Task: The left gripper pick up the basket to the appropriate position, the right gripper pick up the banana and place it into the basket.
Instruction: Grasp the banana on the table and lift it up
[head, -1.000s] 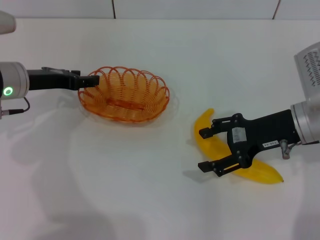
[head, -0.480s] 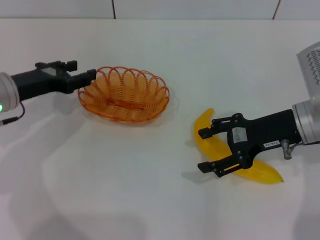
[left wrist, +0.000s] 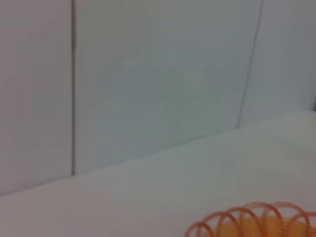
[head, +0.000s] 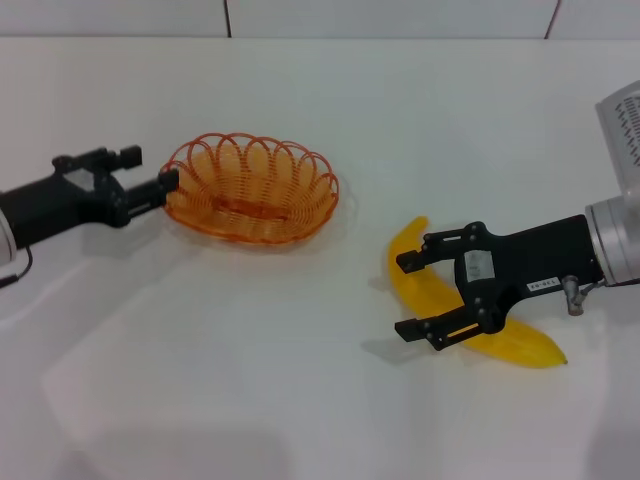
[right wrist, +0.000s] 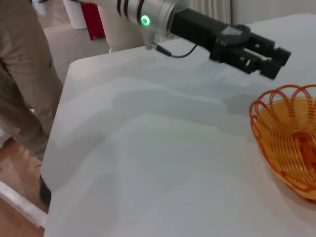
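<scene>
The orange wire basket [head: 250, 188] sits on the white table, left of centre; its rim also shows in the left wrist view [left wrist: 252, 222] and the right wrist view [right wrist: 289, 133]. My left gripper [head: 168, 184] hovers just off the basket's left rim, holding nothing, and its black fingers [right wrist: 269, 57] stand a little apart. The yellow banana [head: 525, 347] lies flat at the right. My right gripper [head: 405, 297] is open, one finger on each side of the banana's middle, not closed on it.
A person in beige trousers [right wrist: 22, 84] stands beyond the table's left edge [right wrist: 57, 148]. A red object [right wrist: 94, 19] sits on the floor there. A tiled wall [left wrist: 148, 74] runs behind the table.
The left gripper drew back to the left. The basket stayed in place. The right gripper and banana stayed put.
</scene>
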